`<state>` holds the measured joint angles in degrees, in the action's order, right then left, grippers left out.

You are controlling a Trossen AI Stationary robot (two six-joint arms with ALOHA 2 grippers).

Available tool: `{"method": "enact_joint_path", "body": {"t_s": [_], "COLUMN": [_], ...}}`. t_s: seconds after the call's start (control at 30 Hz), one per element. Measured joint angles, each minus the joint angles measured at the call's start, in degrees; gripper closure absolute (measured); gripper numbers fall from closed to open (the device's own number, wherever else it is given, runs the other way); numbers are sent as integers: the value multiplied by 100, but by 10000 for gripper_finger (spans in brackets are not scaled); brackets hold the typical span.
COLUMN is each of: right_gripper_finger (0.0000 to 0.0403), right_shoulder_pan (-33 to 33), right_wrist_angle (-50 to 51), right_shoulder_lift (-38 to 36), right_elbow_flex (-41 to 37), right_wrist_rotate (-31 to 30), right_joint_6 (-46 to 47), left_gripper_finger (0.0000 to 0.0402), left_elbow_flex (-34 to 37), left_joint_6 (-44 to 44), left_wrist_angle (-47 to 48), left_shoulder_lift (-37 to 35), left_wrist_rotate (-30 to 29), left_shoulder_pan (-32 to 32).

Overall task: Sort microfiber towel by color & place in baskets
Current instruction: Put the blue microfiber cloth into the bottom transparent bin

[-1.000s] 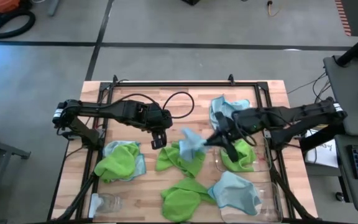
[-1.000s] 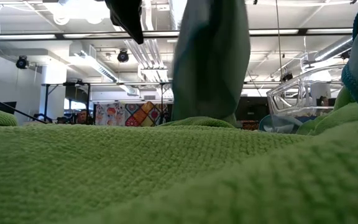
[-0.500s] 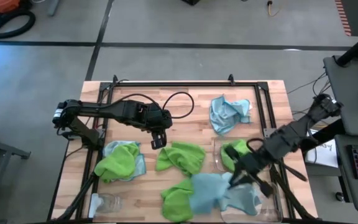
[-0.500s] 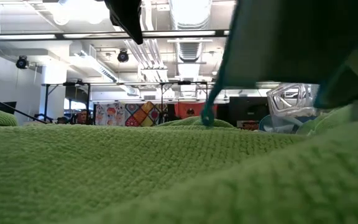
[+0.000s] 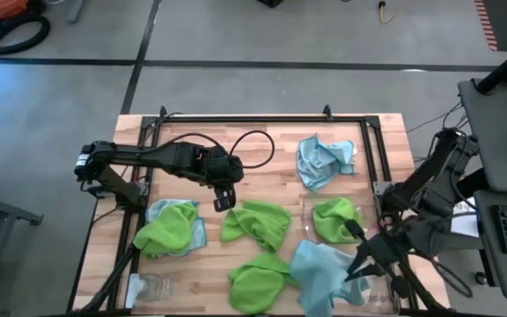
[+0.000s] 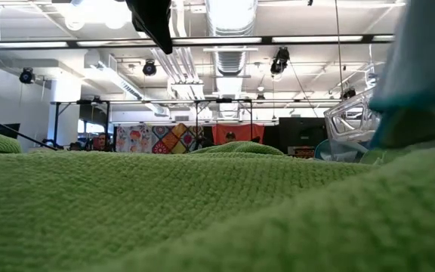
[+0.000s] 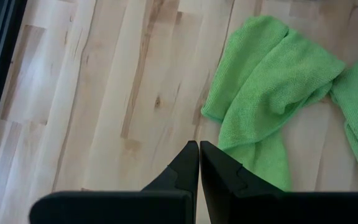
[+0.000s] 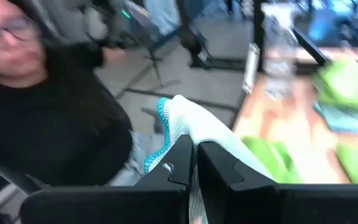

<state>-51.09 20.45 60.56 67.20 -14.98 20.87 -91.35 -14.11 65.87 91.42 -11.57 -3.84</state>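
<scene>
My right gripper (image 5: 357, 264) is over the table's near right corner, shut on a pale blue towel (image 5: 322, 275) that hangs above the near clear basket (image 5: 378, 298) and past its left wall. The far basket (image 5: 368, 204) holds a green towel (image 5: 334, 218). My left gripper (image 5: 225, 199) hovers shut over bare wood, left of the middle green towel (image 5: 255, 222), touching nothing. More towels lie flat on the table: green over blue (image 5: 170, 227) at the left, green (image 5: 258, 280) near, and blue (image 5: 324, 160) far. My right gripper pinches the blue towel between its two fingers (image 8: 180, 163) at a bunched part beside the teal stitched hem (image 8: 164, 117); how many layers, I cannot tell. The fingers slant in from the table's right side. The rest of the towel hangs in the air above the near basket and the table (image 5: 311, 283).
A small clear glass jar (image 5: 152, 286) stands at the near left corner. A black frame (image 5: 253, 120) runs along the far edge and down both sides. Bare wood lies at the far middle (image 5: 236, 154). A person in black (image 8: 48, 124) shows beyond the table in the right wrist view.
My right gripper has swung from the table's middle toward the near right corner, carrying the blue towel. The towel hung below the fingers before; now it still hangs from them, above the near basket and the blue cloth there.
</scene>
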Motion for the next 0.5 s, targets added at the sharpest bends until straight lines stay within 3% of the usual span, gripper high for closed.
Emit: {"method": "enact_joint_path", "body": {"t_s": [0.13,0.27,0.5], "right_gripper_finger": [390,390,390], "right_shoulder_pan": [-265,-501,-750], "right_wrist_angle": [715,1242,176], "right_shoulder_lift": [-58,-54,-85], "right_elbow_flex": [0,0,0], "right_wrist_rotate": [-602,-757,-1371], "right_joint_6": [671,1381,782], "left_gripper_finger": [402,402,402], "left_elbow_flex": [0,0,0], "left_joint_6": [0,22,215], "left_wrist_angle": [15,18,20], "left_shoulder_lift": [0,0,0], "left_wrist_rotate": [0,0,-4], "left_shoulder_pan": [-17,-24,-24]}}
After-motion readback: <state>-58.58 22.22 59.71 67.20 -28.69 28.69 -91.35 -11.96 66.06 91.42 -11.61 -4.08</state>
